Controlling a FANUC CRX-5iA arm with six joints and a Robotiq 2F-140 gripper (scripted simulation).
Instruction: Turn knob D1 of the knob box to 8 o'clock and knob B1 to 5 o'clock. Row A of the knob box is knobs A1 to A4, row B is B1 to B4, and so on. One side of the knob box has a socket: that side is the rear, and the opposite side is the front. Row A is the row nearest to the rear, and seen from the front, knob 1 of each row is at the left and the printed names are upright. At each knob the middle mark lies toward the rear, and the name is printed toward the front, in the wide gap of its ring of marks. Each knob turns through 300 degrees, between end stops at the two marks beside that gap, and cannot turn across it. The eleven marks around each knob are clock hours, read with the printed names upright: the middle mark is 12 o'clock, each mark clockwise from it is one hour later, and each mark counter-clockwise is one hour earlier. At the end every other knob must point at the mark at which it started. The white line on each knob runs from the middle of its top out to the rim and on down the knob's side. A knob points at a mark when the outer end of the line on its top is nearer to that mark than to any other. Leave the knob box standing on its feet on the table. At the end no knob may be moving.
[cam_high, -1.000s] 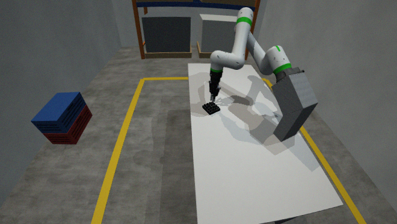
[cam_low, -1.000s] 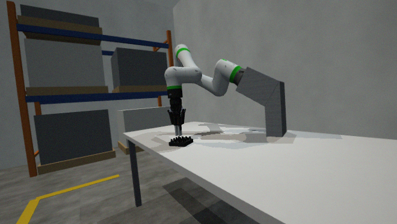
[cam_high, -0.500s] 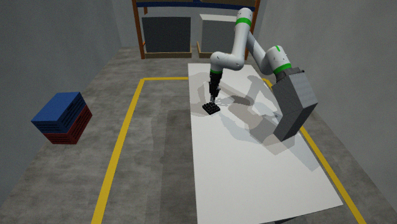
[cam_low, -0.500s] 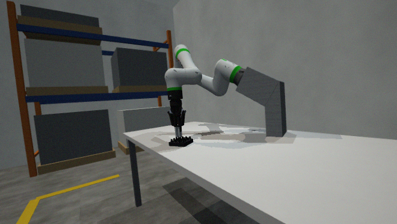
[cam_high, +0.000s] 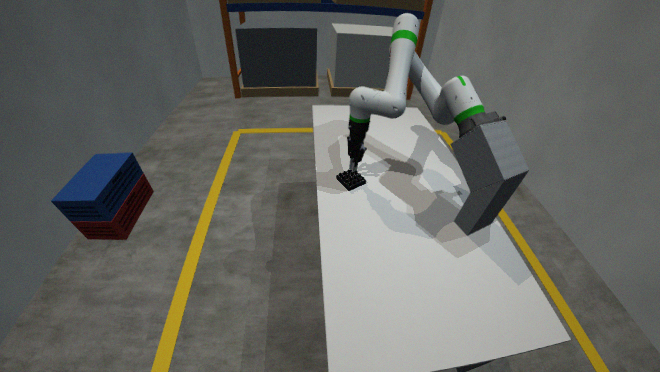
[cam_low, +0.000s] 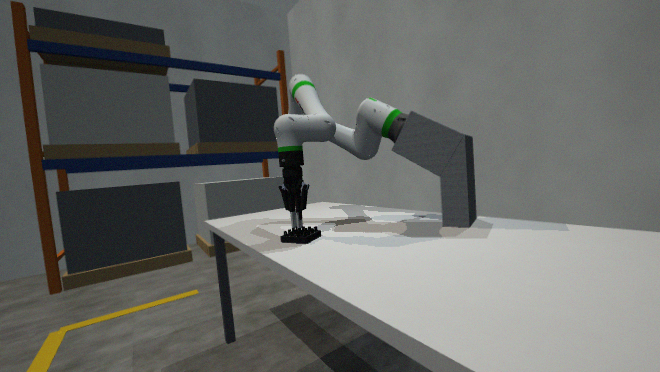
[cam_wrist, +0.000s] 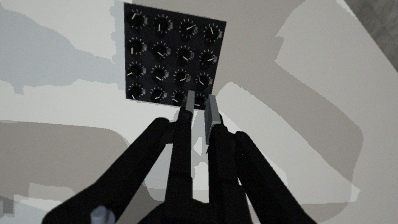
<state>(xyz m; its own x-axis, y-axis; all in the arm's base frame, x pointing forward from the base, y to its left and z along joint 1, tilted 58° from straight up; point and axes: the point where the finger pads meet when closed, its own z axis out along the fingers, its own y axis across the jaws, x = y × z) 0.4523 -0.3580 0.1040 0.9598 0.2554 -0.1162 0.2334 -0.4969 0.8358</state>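
Observation:
The black knob box (cam_high: 352, 185) (cam_low: 300, 234) (cam_wrist: 170, 55) stands flat on the white table (cam_high: 425, 280) (cam_low: 500, 280) (cam_wrist: 300, 75), near its far left edge. Its top carries a four-by-four grid of small knobs with white lines; the printed names are too small to read. My gripper (cam_high: 353, 167) (cam_low: 296, 222) (cam_wrist: 199, 102) points straight down just over the box. In the wrist view its fingers stand a narrow gap apart on either side of the corner knob at the near right of the box. That knob is mostly hidden by the fingertips.
The robot's grey pedestal (cam_high: 487, 175) (cam_low: 440, 165) stands on the table to the right of the box. The table's edge runs close beside the box. A shelving rack (cam_low: 35, 150) with large boxes stands behind the table, and stacked blue and red crates (cam_high: 102, 195) sit on the floor.

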